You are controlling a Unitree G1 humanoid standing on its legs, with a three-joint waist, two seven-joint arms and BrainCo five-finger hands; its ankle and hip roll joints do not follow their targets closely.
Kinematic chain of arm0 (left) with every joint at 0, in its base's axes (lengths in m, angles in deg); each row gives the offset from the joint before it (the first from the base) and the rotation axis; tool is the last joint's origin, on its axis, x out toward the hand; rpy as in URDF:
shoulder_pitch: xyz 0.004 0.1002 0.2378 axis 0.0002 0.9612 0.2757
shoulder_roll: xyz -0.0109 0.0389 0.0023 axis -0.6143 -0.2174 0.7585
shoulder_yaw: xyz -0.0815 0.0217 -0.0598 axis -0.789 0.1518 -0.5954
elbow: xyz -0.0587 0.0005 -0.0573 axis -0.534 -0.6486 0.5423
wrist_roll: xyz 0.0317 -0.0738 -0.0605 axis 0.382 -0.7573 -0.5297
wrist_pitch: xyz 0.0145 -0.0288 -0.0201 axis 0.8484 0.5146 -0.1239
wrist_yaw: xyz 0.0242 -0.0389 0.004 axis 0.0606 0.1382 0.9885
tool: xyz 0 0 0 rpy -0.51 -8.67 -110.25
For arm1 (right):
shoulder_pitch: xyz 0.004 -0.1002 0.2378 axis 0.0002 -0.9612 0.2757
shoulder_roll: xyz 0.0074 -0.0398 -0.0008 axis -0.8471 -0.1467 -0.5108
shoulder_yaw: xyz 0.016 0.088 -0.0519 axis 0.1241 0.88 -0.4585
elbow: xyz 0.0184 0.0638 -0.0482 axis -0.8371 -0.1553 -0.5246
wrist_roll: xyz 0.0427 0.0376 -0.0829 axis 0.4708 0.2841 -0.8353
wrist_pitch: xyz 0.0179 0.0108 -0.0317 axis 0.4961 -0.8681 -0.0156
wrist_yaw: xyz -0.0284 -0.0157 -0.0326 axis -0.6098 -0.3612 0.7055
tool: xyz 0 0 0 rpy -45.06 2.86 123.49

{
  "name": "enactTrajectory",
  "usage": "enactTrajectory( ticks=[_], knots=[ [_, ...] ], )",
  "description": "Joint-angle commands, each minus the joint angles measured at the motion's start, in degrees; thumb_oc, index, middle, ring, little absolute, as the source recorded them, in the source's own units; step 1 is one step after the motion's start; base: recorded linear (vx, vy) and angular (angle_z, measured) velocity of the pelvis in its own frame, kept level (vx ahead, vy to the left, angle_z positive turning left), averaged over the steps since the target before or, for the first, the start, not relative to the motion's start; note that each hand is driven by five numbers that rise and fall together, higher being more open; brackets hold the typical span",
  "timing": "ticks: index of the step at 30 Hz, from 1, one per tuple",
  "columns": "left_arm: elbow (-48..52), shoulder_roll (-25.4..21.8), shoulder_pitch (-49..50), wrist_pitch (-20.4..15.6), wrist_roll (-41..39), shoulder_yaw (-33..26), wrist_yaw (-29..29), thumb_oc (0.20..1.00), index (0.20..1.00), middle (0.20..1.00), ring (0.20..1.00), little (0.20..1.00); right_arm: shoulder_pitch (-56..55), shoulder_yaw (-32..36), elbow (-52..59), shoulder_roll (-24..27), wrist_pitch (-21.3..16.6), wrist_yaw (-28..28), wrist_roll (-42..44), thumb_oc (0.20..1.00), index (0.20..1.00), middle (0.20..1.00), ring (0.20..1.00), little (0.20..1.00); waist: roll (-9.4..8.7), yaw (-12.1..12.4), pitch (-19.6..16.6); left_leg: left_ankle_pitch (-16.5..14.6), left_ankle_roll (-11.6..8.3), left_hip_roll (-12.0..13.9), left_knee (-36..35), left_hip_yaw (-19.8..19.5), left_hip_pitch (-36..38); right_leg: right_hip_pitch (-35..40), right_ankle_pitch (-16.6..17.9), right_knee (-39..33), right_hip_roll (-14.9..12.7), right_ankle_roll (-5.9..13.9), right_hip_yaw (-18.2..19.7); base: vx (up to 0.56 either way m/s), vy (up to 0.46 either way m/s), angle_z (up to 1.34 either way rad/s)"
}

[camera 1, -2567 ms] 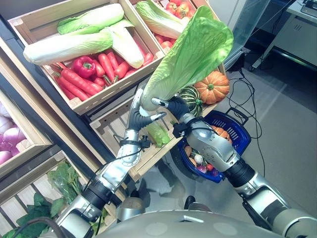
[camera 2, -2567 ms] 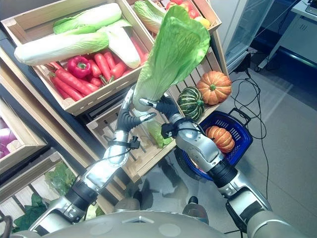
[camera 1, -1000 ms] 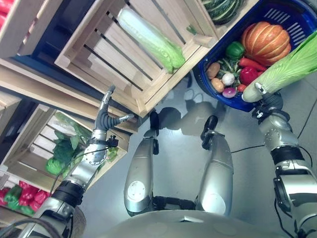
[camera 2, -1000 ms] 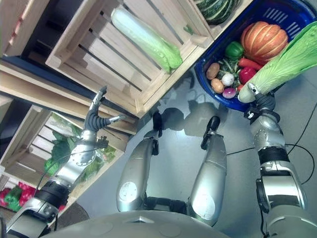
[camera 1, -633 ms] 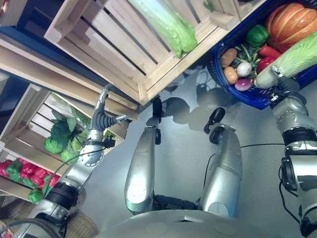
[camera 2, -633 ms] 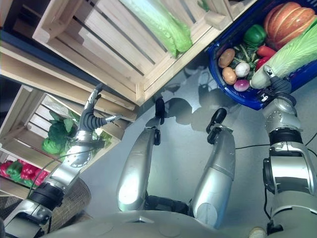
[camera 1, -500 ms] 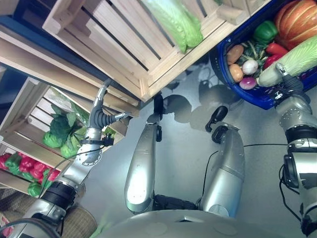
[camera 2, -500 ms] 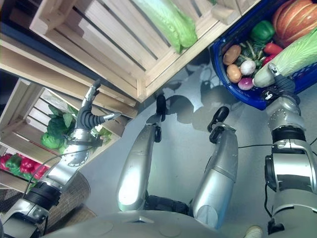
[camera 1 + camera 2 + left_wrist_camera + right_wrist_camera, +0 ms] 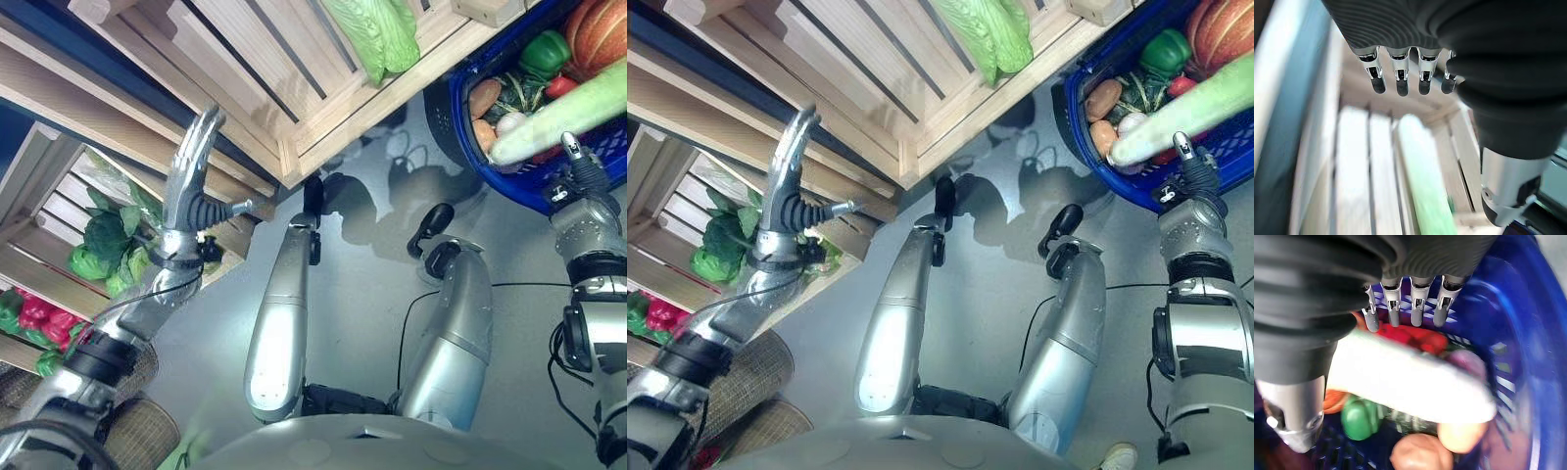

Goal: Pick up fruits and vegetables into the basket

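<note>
A long pale-green napa cabbage (image 9: 563, 108) lies slanted across the blue basket (image 9: 449, 122) on the floor at the upper right. Its white stalk (image 9: 1410, 382) rests on the produce inside: an orange pumpkin (image 9: 600, 29), a green pepper (image 9: 545, 51), potatoes (image 9: 483, 98) and a red pepper (image 9: 1420, 339). My right hand (image 9: 578, 181) hovers at the basket's near rim just beside the cabbage, its fingers (image 9: 1420, 313) straight and open above the stalk. My left hand (image 9: 191, 176) is raised in front of the wooden crates, fingers (image 9: 1400, 83) straight, holding nothing.
A slatted wooden crate (image 9: 294, 88) at the top holds another napa cabbage (image 9: 377, 34). Below it on the left, a lower crate (image 9: 39, 196) contains leafy greens (image 9: 98, 250), and the next crate holds red peppers (image 9: 24, 313). Round woven baskets stand at the lower left.
The camera has tilted, shifting the whole picture. My right hand has lowered the cabbage onto the basket's contents and its fingers now stand off the stalk. The left hand stays open.
</note>
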Motion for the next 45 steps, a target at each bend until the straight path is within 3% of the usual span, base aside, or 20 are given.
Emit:
enactTrajectory(
  ticks=[1, 8, 10, 15, 19, 24, 29, 37, 43, 44, 45],
  knots=[
    [1.88, -0.64, -0.77, 5.1, 8.57, -2.48, 8.21, 1.0, 1.0, 1.0, 1.0, 1.0, -5.03, -2.03, 7.55, 0.88, -5.83, -5.79, -6.17, 1.0, 1.0, 1.0, 1.0, 1.0, 2.86, -3.9, -1.66, -3.1, 6.56, -0.76, -3.67, 2.11, 2.48, 3.57, -1.99, -0.61, 2.78, 3.54, 0.9, -0.01, 0.162, -0.11],
    [0.54, -4.46, -5.98, 10.5, 22.21, -5.07, 15.3, 1.0, 1.0, 1.0, 1.0, 1.0, -17.67, -2.14, 28.22, -2.26, -11.89, -6.31, -17.9, 1.0, 1.0, 1.0, 1.0, 1.0, 1.52, -10.19, -1.66, -2.03, 4.24, 0.51, -7.97, 4.99, 9.68, 8.61, -1.3, -4.93, 3.89, 4.44, 3.05, -0.01, 0.209, -0.26],
    [0.33, -5.49, -7.02, 12.63, 25.07, -5.74, 16.25, 1.0, 1.0, 1.0, 1.0, 1.0, -20.97, -1.58, 33.47, -3.05, -13.1, -6.1, -21.96, 1.0, 1.0, 1.0, 1.0, 1.0, 1.3, -11.88, -1.66, -0.26, 3.98, 0.85, -9.6, 6.15, 10.42, 9.05, 0.7, -7.12, 4.21, 4.2, 3.0, -0.06, 0.222, -0.23],
    [-1.4, -8.78, -8.78, 20.78, 29.43, -4.8, 13.37, 1.0, 1.0, 1.0, 1.0, 1.0, -29.92, 0.57, 42.73, -3.1, -15.16, -2.9, -26.22, 1.0, 1.0, 1.0, 1.0, 1.0, 1.28, -16.55, -1.66, 0.43, 2.81, 1.05, -13.0, 8.33, 15.95, 12.79, 2.5, -11.72, 4.42, 5.3, 5.01, 0.02, 0.238, -0.31],
    [-4.3, -10.87, -10.57, 23.84, 29.53, -2.42, 9.73, 1.0, 1.0, 1.0, 1.0, 1.0, -33.48, 1.6, 46.78, -3.1, -14.78, -0.85, -26.5, 1.0, 1.0, 1.0, 1.0, 1.0, 1.56, -19.36, -1.66, 0.53, 2.31, 0.99, -14.47, 9.93, 19.01, 14.8, 3.47, -14.1, 4.04, 6.05, 6.28, 0.04, 0.205, -0.35],
    [-11.77, -12.94, -14.34, 24.6, 27.44, 2.84, 4.36, 1.0, 1.0, 1.0, 1.0, 1.0, -37.42, 2.81, 50.81, -2.38, -16.72, 1.79, -25.2, 1.0, 1.0, 1.0, 1.0, 1.0, 2.38, -23.16, -1.66, 0.54, 2.08, 0.38, -15.72, 11.89, 21.14, 15.74, 4.66, -16.95, 3.9, 6.67, 8.4, 0.05, 0.207, -0.24],
    [-20.18, -11.16, -18.93, 26.08, 26.05, 8.83, -2.69, 1.0, 1.0, 1.0, 1.0, 1.0, -38.26, 3.27, 53.58, -1.94, -17.37, 2.48, -24.91, 1.0, 1.0, 1.0, 1.0, 1.0, 2.82, -25.65, -1.66, 0.58, 1.98, -0.09, -16.0, 13.44, 20.3, 14.39, 6.08, -19.01, 4.19, 7.37, 10.28, 0.03, 0.134, -0.22],
    [-35.5, -5.88, -22.47, 17.64, 13.9, 12.8, -16.29, 1.0, 1.0, 1.0, 1.0, 1.0, -38.57, 4.24, 55.71, -2.05, -19.36, 2.49, -24.48, 1.0, 1.0, 1.0, 1.0, 1.0, 2.93, -28.1, -1.66, -0.07, 2.17, -0.67, -14.39, 15.57, 17.83, 11.97, 7.84, -20.98, 4.35, 7.8, 12.45, 0.03, 0.107, -0.15],
    [-43.71, -3.1, -21.4, 17.85, 8.71, 13.18, -19.08, 1.0, 1.0, 1.0, 1.0, 1.0, -38.27, 5.16, 56.74, -1.98, -19.5, 1.8, -25.08, 1.0, 1.0, 1.0, 1.0, 1.0, 2.96, -28.69, -1.66, -1.53, 2.47, -0.88, -11.45, 16.55, 15.19, 9.92, 8.12, -20.91, 4.11, 7.91, 13.63, 0.05, 0.103, -0.11],
    [-44.22, -2.95, -21.08, 17.77, 8.39, 13.42, -19.17, 1.0, 1.0, 1.0, 1.0, 1.0, -38.55, 5.12, 56.56, -2.01, -19.6, 1.77, -25.32, 1.0, 1.0, 1.0, 1.0, 1.0, 2.91, -28.64, -1.66, -3.2, 2.04, -0.89, -10.74, 15.95, 16.05, 10.91, 6.37, -20.26, 4.13, 8.31, 13.8, 0.02, 0.07, -0.02],
    [-45.06, -2.82, -21.31, 17.99, 7.76, 13.13, -19.37, 1.0, 1.0, 1.0, 1.0, 1.0, -38.03, 5.3, 56.68, -1.91, -19.59, 1.68, -25.54, 1.0, 1.0, 1.0, 1.0, 1.0, 2.9, -28.64, -1.66, -1.78, 2.6, -0.89, -10.91, 16.62, 14.53, 9.43, 8.17, -20.84, 4.08, 7.88, 13.79, 0.01, 0.067, -0.04]
  ],
)
